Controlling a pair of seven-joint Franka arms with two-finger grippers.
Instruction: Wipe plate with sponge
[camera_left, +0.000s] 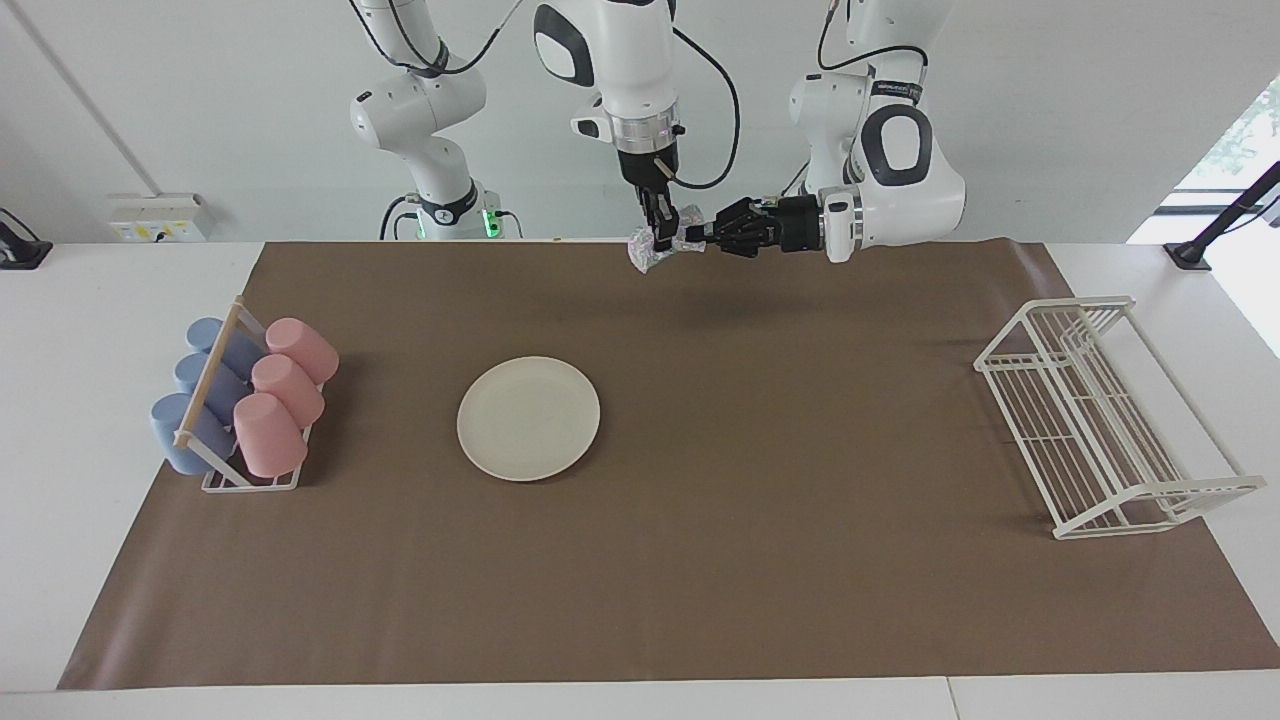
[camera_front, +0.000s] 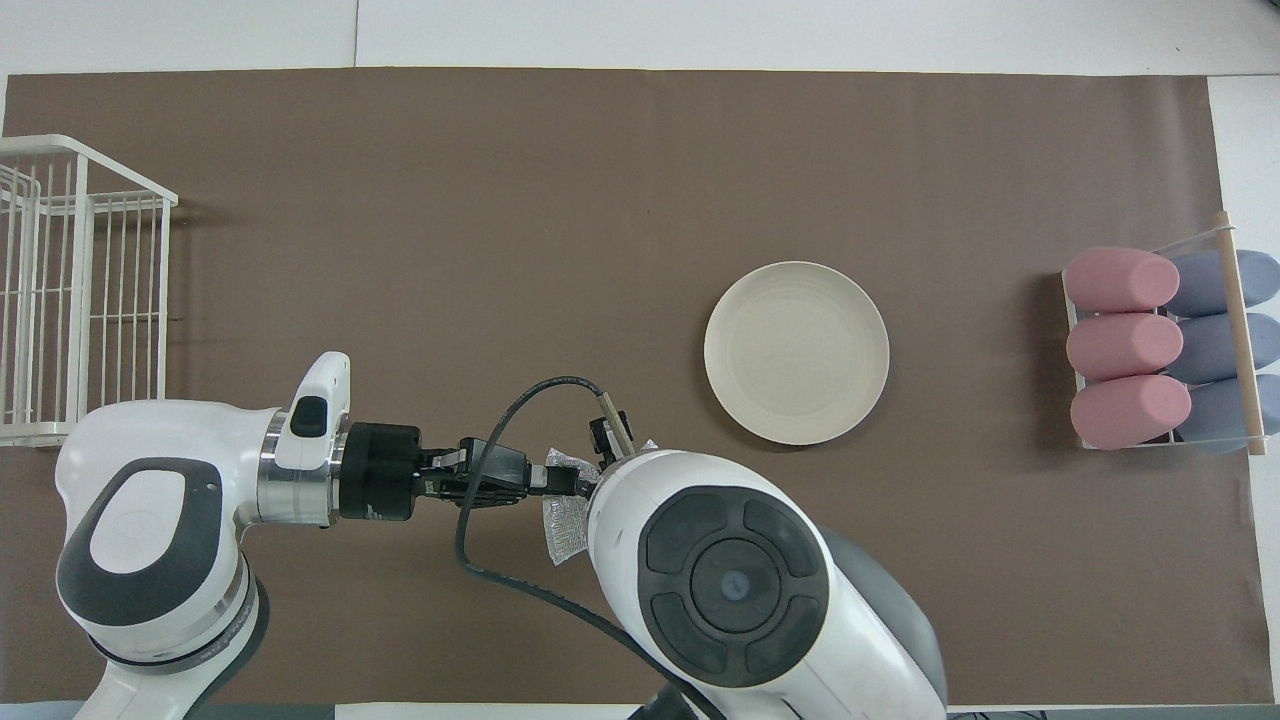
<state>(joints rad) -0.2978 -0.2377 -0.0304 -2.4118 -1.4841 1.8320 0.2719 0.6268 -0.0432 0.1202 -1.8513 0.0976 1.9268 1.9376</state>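
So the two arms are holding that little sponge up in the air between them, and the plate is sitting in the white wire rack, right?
Not quite. The plate lies flat on the brown mat, beside the rack of cups; the white wire rack at the left arm's end holds nothing, as the facing view shows. Nor do both arms hold the sponge now: the right gripper has opened, and only the left gripper holds the sponge in the air.

You have the cream round plate (camera_left: 528, 418) lying flat on the brown mat, left of centre in the facing view. The silvery mesh sponge (camera_left: 655, 247) hangs crumpled in the air at top centre.
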